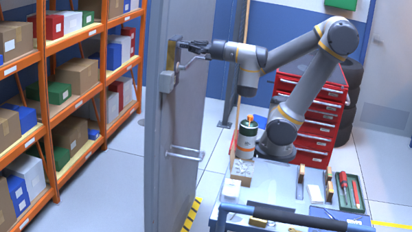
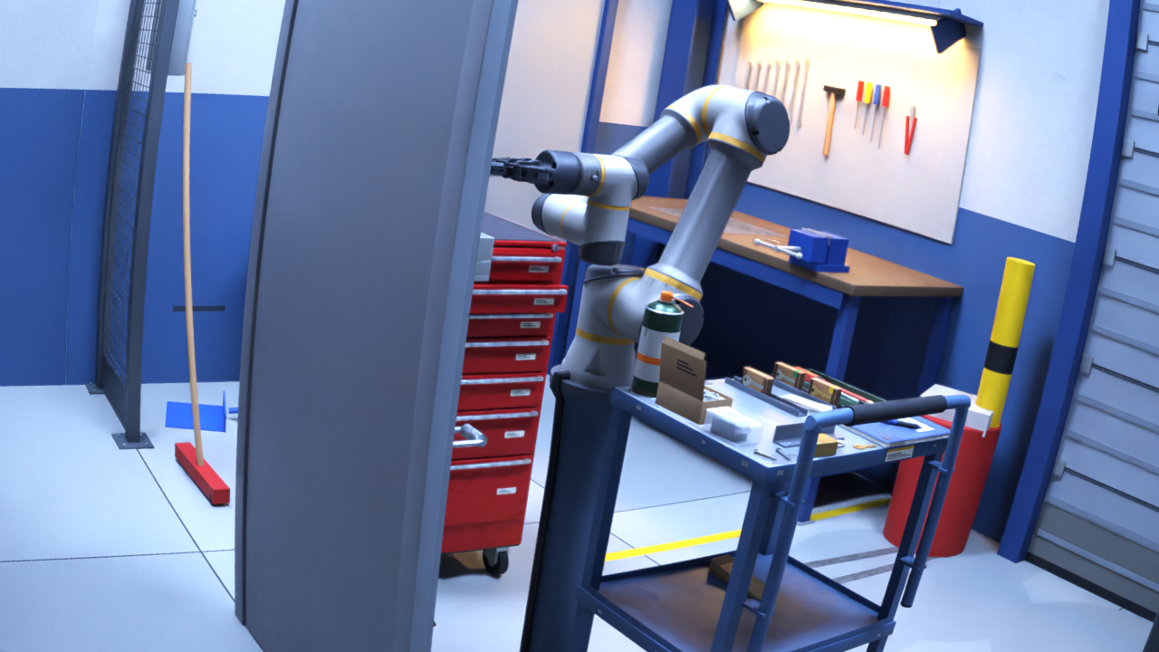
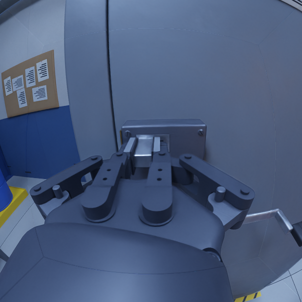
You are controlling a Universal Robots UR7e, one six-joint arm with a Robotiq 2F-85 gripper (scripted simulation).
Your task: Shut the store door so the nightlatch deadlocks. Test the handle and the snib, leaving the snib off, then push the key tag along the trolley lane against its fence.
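The snib point(image 3: 143, 149), a small silver block, sticks out of the grey nightlatch case point(image 3: 164, 138) near the top of the grey store door point(image 1: 173, 116). I hold the snib in my closed gripper point(image 3: 142, 147), which reaches level from the arm to the latch point(image 1: 176, 46). The lever handle point(image 1: 192, 61) hangs just below my fingers, and a pull bar point(image 1: 183, 153) sits lower on the door. The white key tag point(image 1: 315, 193) lies on the trolley top in a lane between a grey rail point(image 1: 299, 187) and wooden fence blocks point(image 1: 329, 187). In the second side camera the door point(image 2: 365, 324) hides the latch.
Behind the door stand orange shelves point(image 1: 51, 92) full of boxes. A red tool chest point(image 1: 317, 120) and tyres are behind the arm's base. The blue trolley point(image 2: 778, 454) carries a spray can point(image 1: 247, 137), a parts box point(image 1: 242, 171) and a green tool tray point(image 1: 349, 192).
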